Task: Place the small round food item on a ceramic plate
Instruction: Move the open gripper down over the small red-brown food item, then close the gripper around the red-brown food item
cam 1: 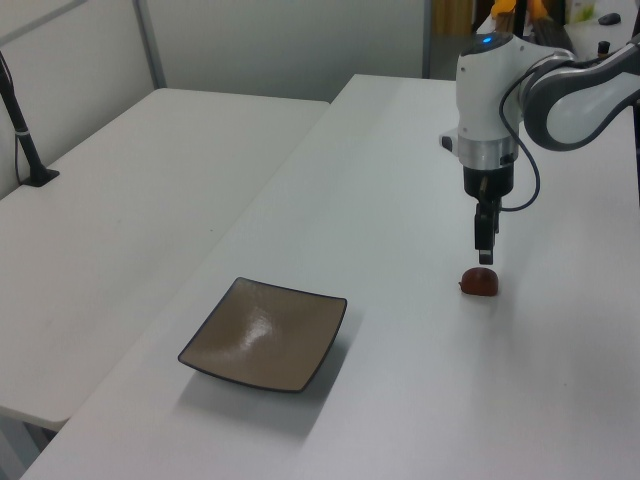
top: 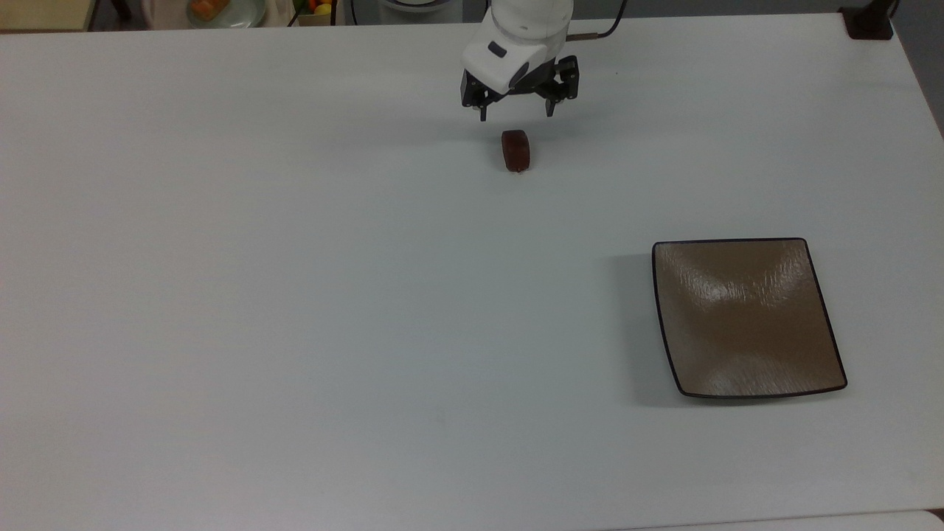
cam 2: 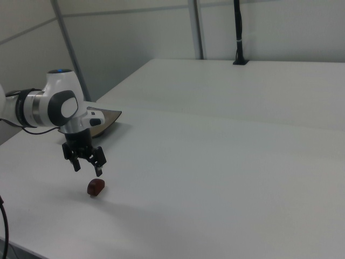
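**Robot claw hangs open above a small food item on a white table**

A white table (top: 295,295) fills the scene. On it lies the small round food item (top: 515,150), a tiny glossy lump of dark reddish brown, resting bare on the tabletop near the top centre of the top view. In the left view the same lump (cam 1: 480,281) sits at the left view's right; in the right view it (cam 2: 96,186) sits low at the right view's left.

The gripper (top: 516,112) of the 1 white robot arm (cam 1: 560,95) points down, close above the lump and not touching it. Its 2 black fingers are spread wide with nothing between them, the gap broader than the lump. In the right view the gripper (cam 2: 87,169) hangs just above the lump and a little toward the right view's left.

The ceramic plate (top: 748,317), square, tan-brown with a thin dark rim, lies flat and bare, well apart from the lump, toward the top view's lower right. In the left view the plate (cam 1: 265,334) is at the lower left.
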Controlling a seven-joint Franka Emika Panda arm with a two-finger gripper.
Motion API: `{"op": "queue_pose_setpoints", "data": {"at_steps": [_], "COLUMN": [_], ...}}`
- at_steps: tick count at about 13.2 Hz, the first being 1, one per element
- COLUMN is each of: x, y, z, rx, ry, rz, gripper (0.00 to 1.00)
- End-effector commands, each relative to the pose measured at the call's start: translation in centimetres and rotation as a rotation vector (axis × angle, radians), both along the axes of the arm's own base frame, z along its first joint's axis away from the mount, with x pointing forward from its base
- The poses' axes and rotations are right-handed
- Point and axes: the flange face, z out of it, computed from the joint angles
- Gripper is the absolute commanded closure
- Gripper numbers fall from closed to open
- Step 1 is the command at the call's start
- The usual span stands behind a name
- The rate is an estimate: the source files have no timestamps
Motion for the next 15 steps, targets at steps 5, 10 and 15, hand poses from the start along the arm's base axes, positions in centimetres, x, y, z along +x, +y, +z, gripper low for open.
{"op": "queue_pose_setpoints", "data": {"at_steps": [5, 10, 15], "x": [0.3, 0.5, 0.3], "y": [1.5, 1.4, 2.0], "z": [-4.2, -5.4, -6.3], "rx": [-0.012, -0.059, -0.080], "ry": [0.002, 0.000, 0.008], "rz": [0.035, 0.087, 0.129], "gripper": [0.00, 0.28, 0.59]}}
